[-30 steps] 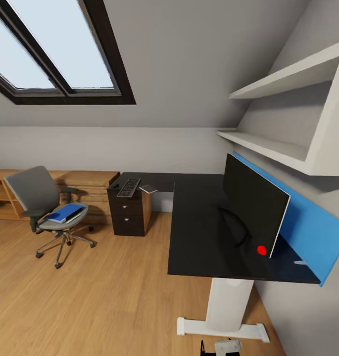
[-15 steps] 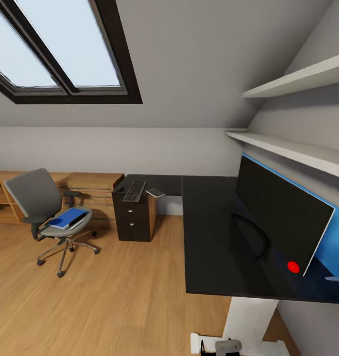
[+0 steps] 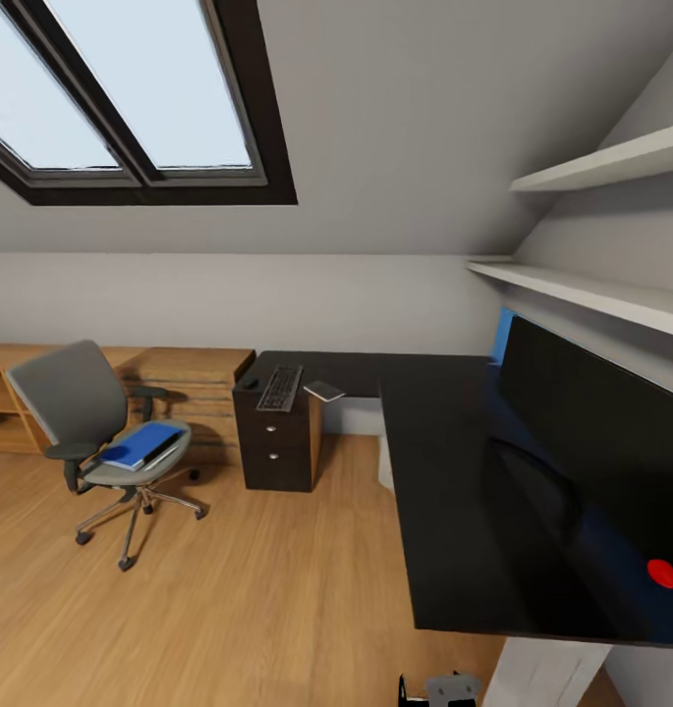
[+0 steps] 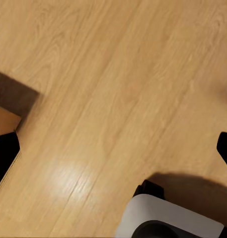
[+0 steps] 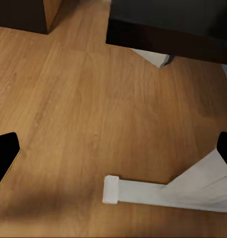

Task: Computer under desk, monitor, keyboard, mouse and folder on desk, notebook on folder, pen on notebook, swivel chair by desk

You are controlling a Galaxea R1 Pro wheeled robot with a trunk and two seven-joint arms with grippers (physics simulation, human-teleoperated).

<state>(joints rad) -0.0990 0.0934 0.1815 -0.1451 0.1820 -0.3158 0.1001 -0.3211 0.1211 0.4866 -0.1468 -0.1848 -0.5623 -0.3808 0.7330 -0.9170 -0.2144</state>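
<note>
From the head view, the desk (image 3: pixel 444 491) runs from centre to 4 o'clock, its glossy black top carrying the monitor (image 3: pixel 601 442) at 3 o'clock, cut off by the frame edge, a red dot at its lower corner. On the far wing, above the drawer unit (image 3: pixel 277 447), the keyboard (image 3: pixel 280 388) lies with the notebook (image 3: pixel 324 391) just beside it toward 3 o'clock and the mouse (image 3: pixel 248 382), a tiny dark shape, at the keyboard's 9 o'clock side. The swivel chair (image 3: pixel 90 422) stands apart from the desk at 9 o'clock on the wooden floor (image 3: pixel 228 589), the folder (image 3: pixel 138 445) flat on its seat. In the left wrist view, the left gripper (image 4: pixel 113 153) hangs over bare floor, fingertips (image 4: pixel 4 156) spread wide, holding nothing, with no task thing between them. In the right wrist view, the right gripper (image 5: pixel 113 148) is likewise wide apart and holds nothing; the desk's white foot (image 5: pixel 163 191) lies between its fingertips (image 5: pixel 4 151), the desk edge beyond it.
</note>
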